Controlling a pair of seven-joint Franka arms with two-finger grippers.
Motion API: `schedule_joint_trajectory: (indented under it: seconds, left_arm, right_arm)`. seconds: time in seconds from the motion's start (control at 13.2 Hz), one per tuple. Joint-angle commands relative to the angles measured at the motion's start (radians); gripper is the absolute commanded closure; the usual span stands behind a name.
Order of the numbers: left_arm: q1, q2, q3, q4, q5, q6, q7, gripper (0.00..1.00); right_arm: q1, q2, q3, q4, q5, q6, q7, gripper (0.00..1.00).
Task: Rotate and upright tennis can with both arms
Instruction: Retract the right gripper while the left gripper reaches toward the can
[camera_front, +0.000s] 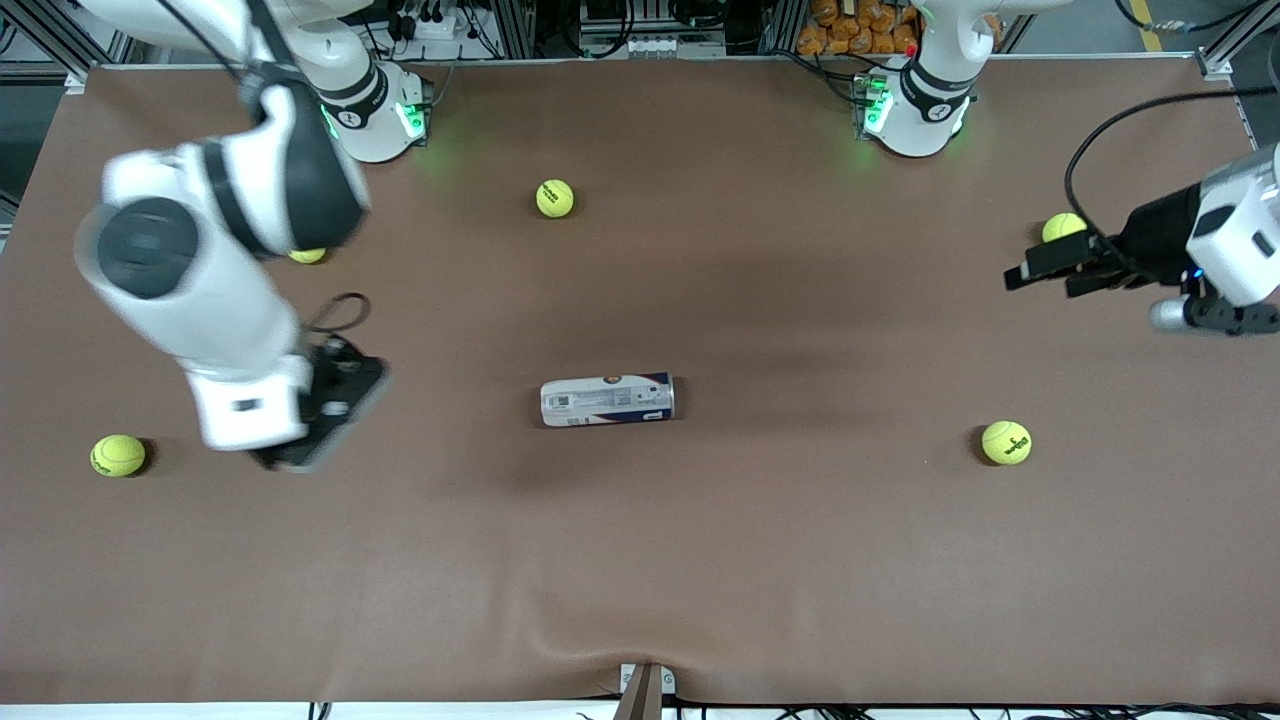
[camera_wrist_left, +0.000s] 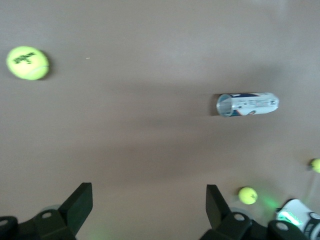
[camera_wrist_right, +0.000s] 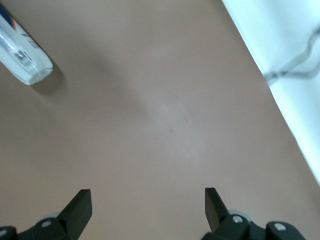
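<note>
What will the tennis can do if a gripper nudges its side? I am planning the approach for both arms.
The tennis can lies on its side on the bare table, so a side nudge would probably roll it. It looks empty through its open end in the left wrist view, so likely light and easily shoved. Its smooth clear plastic may slip. The left gripper and the right gripper are both open, away from it.

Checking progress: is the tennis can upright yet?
No. The tennis can lies on its side on the table, its long side flat, with neither gripper touching it.
</note>
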Motion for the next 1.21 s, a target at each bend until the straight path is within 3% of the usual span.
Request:
schedule_joint_trajectory:
  seconds: [0.0, 0.3, 0.68, 0.83, 1.14]
  left_arm:
    - [-0.003, 0.072, -0.005, 0.013, -0.091, 0.055, 0.033, 0.0]
    - [-0.004, 0.211, -0.007, 0.011, -0.339, 0.092, 0.163, 0.0]
    - [-0.032, 0.32, -0.015, 0.01, -0.54, 0.135, 0.339, 0.0]
    - [-0.049, 0.374, -0.024, 0.005, -0.66, 0.145, 0.392, 0.0]
    - [-0.078, 0.473, -0.044, 0.001, -0.767, 0.173, 0.487, 0.0]
  right_arm:
    - [-0.13, -0.093, 0.021, -0.043, 0.112, -0.073, 0.109, 0.0]
    - [-0.198, -0.166, 0.019, -0.044, 0.13, -0.163, 0.26, 0.0]
    - [-0.215, -0.241, 0.024, -0.044, 0.136, -0.298, 0.604, 0.0]
    - [-0.227, -0.278, 0.018, -0.044, 0.142, -0.327, 0.634, 0.0]
    - [-0.261, -0.379, 0.001, -0.084, 0.173, -0.39, 0.652, 0.0]
